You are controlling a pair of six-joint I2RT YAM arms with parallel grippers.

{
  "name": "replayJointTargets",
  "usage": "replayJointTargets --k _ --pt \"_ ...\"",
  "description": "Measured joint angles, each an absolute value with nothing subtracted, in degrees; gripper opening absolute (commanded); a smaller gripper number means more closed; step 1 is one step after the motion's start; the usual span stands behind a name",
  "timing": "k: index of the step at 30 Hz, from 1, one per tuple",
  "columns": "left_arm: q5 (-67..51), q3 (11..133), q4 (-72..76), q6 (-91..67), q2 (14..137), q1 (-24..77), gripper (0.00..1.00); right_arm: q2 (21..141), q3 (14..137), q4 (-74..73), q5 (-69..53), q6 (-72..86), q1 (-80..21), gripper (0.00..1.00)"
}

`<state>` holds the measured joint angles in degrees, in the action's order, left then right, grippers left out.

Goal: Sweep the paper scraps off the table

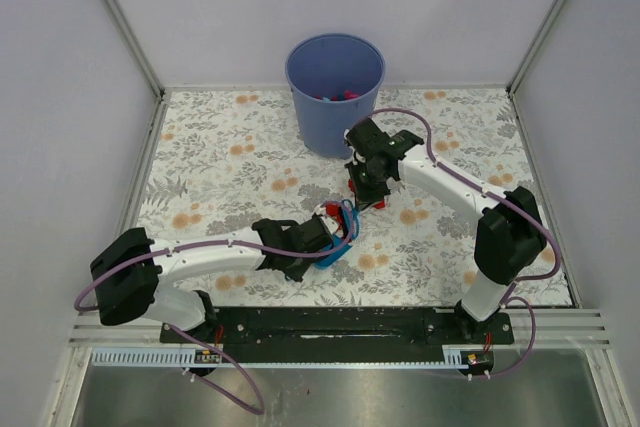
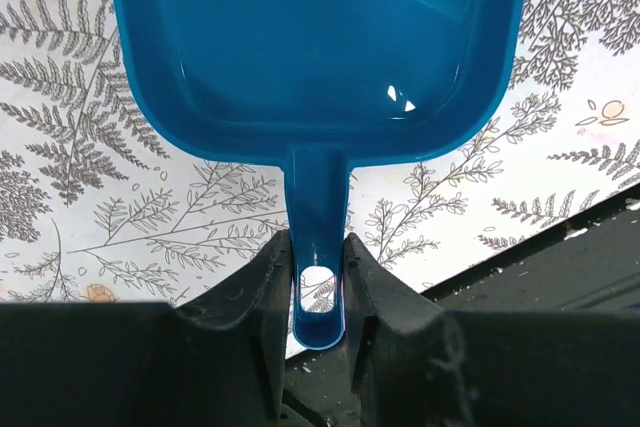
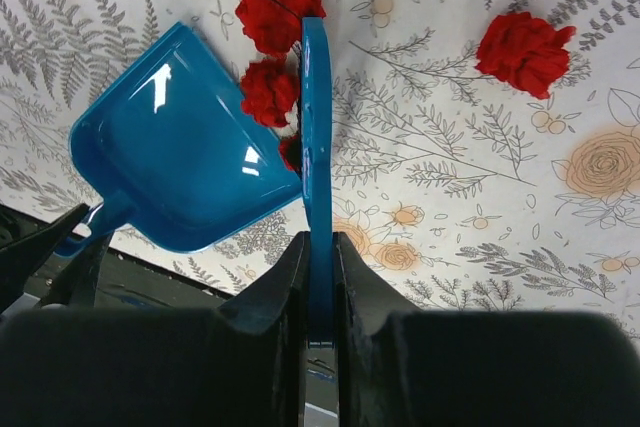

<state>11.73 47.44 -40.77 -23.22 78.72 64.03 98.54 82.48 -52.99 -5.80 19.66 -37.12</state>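
Left tool (image 2: pixel 318 265) clamped on dustpan (image 2: pixel 320 47) handle; right tool (image 3: pixel 318 252) clamped on thin blue sweeper (image 3: pixel 315 117), edge-on. Paper scraps (image 3: pixel 268 92): cluster sits between sweeper and pan mouth, one stray on the sweeper's other side, well apart. Risks, my read: top scrap slips past the sweeper's end; pan lip lifts and scraps slide under; stray gets missed. Tabletop (image 1: pixel 220 147) flat, leaf-and-flower print. White walls on three sides, blue bin (image 1: pixel 335 92) at the back holding red scraps.

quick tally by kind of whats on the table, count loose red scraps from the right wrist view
red paper scraps: 4
blue dustpan: 1
blue sweeper blade: 1
blue bin: 1
total: 7
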Motion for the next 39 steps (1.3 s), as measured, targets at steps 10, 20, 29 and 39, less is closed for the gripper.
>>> replayJointTargets --k 10,20,29,39 --pt "12.3 47.9 -40.3 -21.6 79.3 64.0 0.0 98.4 83.8 -53.5 -5.7 14.2 -39.0 0.0" --pt "12.3 47.9 -39.9 -21.4 80.1 64.0 0.0 98.5 85.6 -55.7 -5.5 8.4 -44.4 0.0" --pt "12.3 47.9 -39.6 -21.4 80.1 64.0 0.0 98.5 86.4 -58.0 -4.2 8.0 -47.5 0.0" --pt "13.5 47.2 -38.9 -21.8 77.5 64.1 0.0 95.9 86.0 -58.2 -4.3 8.7 -48.2 0.0"
